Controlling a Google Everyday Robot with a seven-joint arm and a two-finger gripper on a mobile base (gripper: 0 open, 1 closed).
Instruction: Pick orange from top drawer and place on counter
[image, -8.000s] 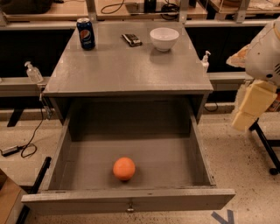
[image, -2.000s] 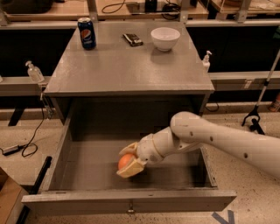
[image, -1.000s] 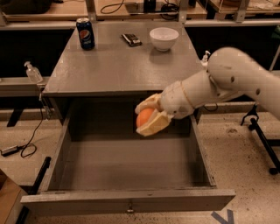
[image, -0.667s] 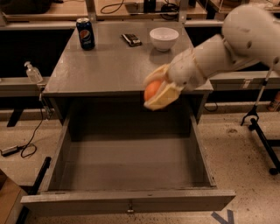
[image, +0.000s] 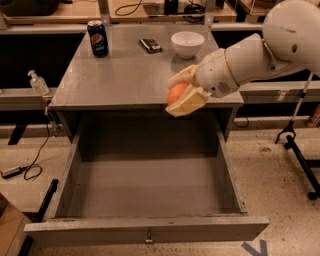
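My gripper (image: 183, 95) is shut on the orange (image: 176, 93), a small bright-orange fruit held between cream-coloured fingers (image: 187, 103). It hangs just above the front edge of the grey counter (image: 125, 70), right of centre. The white arm reaches in from the upper right. The top drawer (image: 145, 232) is pulled fully open below; its grey inside holds nothing that I can see. A small metal knob (image: 148, 240) sits at the centre of its front panel.
On the counter stand a blue soda can (image: 98, 38) at back left, a small dark flat object (image: 150, 45) at back centre, and a white bowl (image: 187, 44) just behind my gripper. A clear bottle (image: 37, 82) stands left of the cabinet. A black stand's leg (image: 300, 155) is on the floor at right.
My gripper closed on the orange in the drawer, lifted it out and carried it up and to the right, level with the counter's front edge. The drawer no longer holds the orange.
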